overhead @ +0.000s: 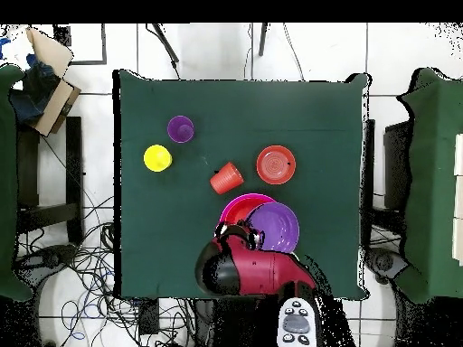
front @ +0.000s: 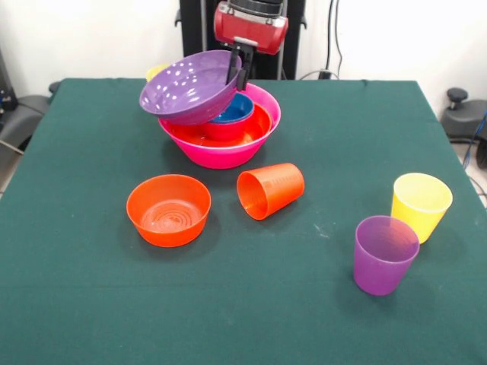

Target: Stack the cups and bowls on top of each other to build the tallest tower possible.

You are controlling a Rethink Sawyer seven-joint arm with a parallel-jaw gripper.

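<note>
Bowls are piling up at the far side of the green counter (front: 76,304), where the big pink bowl (front: 228,156) is sitting as the bottom of the tower. Inside it a wide orange bowl (front: 259,125) is lying, and a small blue bowl (front: 237,110) is sitting in the middle, on something red that I cannot make out well. The gripper (front: 237,70) is pinching the rim of the wide purple bowl (front: 190,87) and is holding it up over the pink bowl, tipped so its open side is facing the front. It is hanging there, I think, because it is going on the pile next, and it is wide enough to cover the small bowls. The gripper's fingers are almost closed, with only the thin rim between them. Other things are waiting on the counter, apart from the tower. A small orange bowl (front: 168,209) is standing upright in front of the pile. Just beside it an orange cup (front: 270,190) is lying on its side with its mouth facing the front. Off to one side a yellow cup (front: 421,205) and a purple cup (front: 384,255) are standing upright close together. Another bit of yellow (front: 156,72) is peeking out behind the purple bowl, maybe a second yellow cup.
</note>
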